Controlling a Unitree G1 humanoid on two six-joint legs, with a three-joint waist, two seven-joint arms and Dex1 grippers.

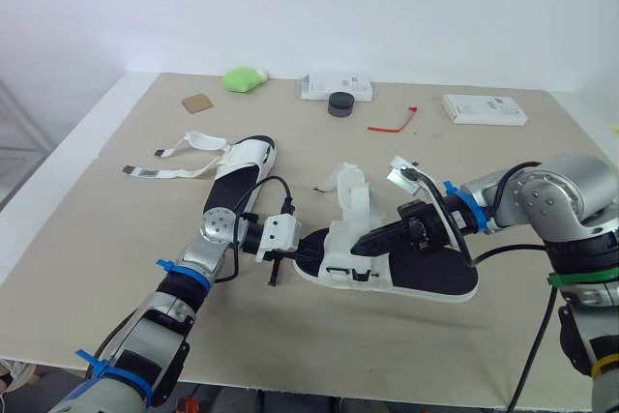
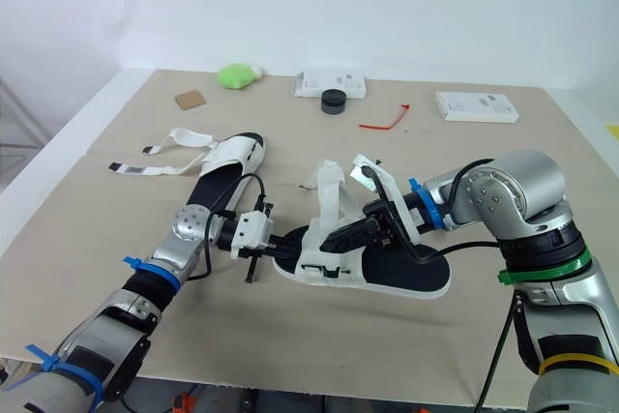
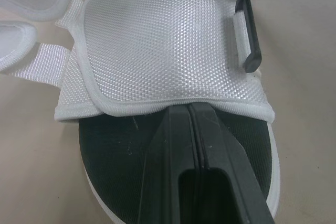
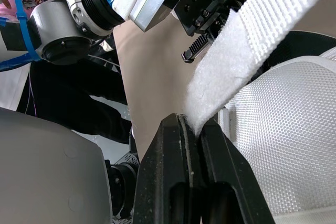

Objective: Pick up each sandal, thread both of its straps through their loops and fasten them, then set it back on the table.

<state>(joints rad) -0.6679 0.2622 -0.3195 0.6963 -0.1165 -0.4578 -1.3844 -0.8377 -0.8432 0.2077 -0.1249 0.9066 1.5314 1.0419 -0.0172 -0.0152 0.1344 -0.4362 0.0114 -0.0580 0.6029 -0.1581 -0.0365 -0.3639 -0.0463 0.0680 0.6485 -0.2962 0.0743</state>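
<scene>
Strap [image 4: 231, 72] pinched in right hand [image 4: 191, 124], seemingly taut

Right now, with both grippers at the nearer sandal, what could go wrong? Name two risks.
The right gripper pinches the strap only near its tip, so it may slip free when pulled toward the loop. The left gripper, fingers shut, meets just the toe hem of the sandal at its mesh upper; a pull on the strap could probably swing the sandal away from it.

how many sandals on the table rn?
2. Near sandal in the middle, its strap pinched by the right gripper; far sandal behind, to the left, straps loose.
</scene>
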